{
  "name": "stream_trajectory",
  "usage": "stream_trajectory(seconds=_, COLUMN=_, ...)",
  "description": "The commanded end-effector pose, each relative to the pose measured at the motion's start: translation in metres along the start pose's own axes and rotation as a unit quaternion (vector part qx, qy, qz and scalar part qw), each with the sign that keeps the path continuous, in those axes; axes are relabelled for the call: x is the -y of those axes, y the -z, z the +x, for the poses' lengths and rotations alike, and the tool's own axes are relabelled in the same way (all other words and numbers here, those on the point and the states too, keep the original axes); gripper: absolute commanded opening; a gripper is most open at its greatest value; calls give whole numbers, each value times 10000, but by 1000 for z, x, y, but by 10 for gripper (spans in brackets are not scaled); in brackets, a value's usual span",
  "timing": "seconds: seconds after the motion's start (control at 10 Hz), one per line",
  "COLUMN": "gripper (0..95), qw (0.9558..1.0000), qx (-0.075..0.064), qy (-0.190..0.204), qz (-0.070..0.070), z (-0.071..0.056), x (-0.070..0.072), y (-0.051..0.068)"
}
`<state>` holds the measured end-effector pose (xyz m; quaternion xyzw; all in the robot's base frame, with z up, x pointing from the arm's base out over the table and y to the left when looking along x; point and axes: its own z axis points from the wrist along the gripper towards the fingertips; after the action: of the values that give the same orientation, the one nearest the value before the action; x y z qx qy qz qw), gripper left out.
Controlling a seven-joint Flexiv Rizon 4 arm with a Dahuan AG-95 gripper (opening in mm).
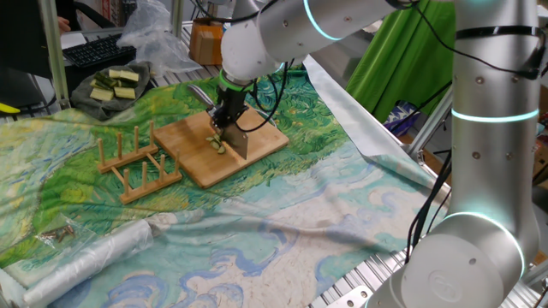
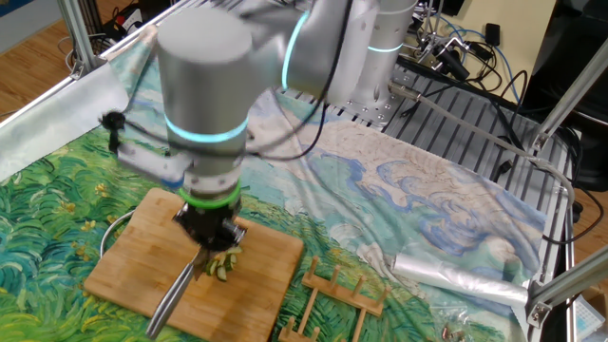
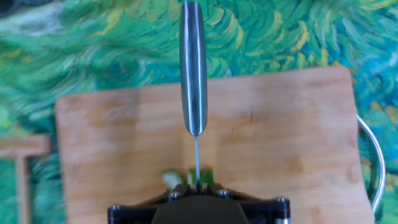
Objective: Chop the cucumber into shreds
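Observation:
The cucumber (image 1: 217,145) lies as a few small pale green bits with dark skin on the wooden cutting board (image 1: 257,141). My gripper (image 1: 229,118) is shut on a steel knife (image 1: 238,142) and stands right over the bits, blade down on them. In the other fixed view the gripper (image 2: 211,237) holds the knife (image 2: 171,299) with its handle sticking out toward the near board edge, and the cucumber (image 2: 221,265) sits at the blade. In the hand view the knife (image 3: 193,68) runs up the middle, and the cucumber (image 3: 171,179) shows just above my gripper (image 3: 198,186).
A wooden dish rack (image 1: 137,162) stands left of the board. A dark plate (image 1: 84,98) with longer cucumber sticks is at the back left. A rolled plastic sheet (image 1: 86,257) lies at the front left. A thin metal loop (image 3: 373,162) lies at the board's edge.

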<state>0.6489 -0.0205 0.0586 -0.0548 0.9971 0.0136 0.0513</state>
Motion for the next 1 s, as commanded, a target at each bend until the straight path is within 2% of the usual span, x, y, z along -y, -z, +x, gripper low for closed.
stream_trajectory(seconds=0.1, gripper=0, qw=10000, qx=26, qy=2, qz=69, z=-5, x=2, y=-3)
stream_trajectory(seconds=0.6, gripper=0, qw=9999, qx=49, qy=86, qz=86, z=-5, x=7, y=1)
stream_trajectory(seconds=1.0, gripper=0, qw=9999, qx=53, qy=119, qz=66, z=-4, x=9, y=-4)
